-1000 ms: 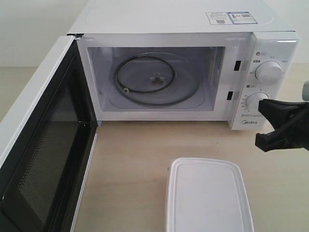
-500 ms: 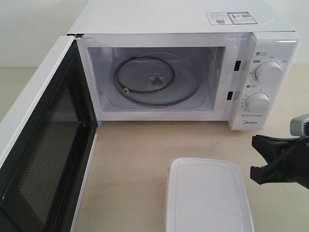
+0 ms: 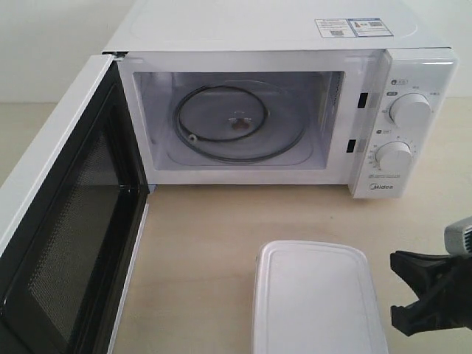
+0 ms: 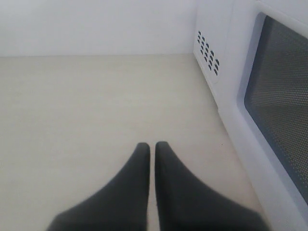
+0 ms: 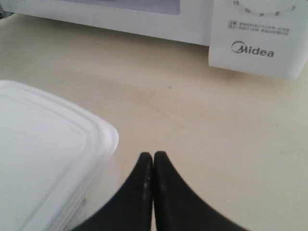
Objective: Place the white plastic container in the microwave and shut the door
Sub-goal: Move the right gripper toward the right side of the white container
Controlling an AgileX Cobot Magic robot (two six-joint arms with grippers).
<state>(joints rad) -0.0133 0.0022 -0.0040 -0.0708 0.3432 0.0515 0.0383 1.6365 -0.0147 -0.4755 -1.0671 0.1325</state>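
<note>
The white plastic container (image 3: 317, 299) lies lid-up on the table in front of the microwave (image 3: 295, 33), at the near edge of the exterior view. Its rounded corner (image 5: 43, 154) also shows in the right wrist view. My right gripper (image 3: 419, 295) hangs just right of the container, apart from it, its black fingers pressed together and empty (image 5: 153, 155). The door (image 3: 66, 221) stands wide open at the left, and the glass turntable (image 3: 236, 122) is bare. My left gripper (image 4: 152, 145) is shut and empty over the table, beside the door's outer window (image 4: 281, 96). It does not show in the exterior view.
The microwave's control panel with two dials (image 3: 411, 110) juts out at the right, with the Midea logo (image 5: 252, 49) ahead and to the right of my right gripper. Light wooden tabletop (image 3: 199, 243) lies between the container and the oven mouth. The open door bounds the left side.
My right gripper has dropped from in front of the lower dial to table level beside the container's right side. Container, door and microwave have not moved.
</note>
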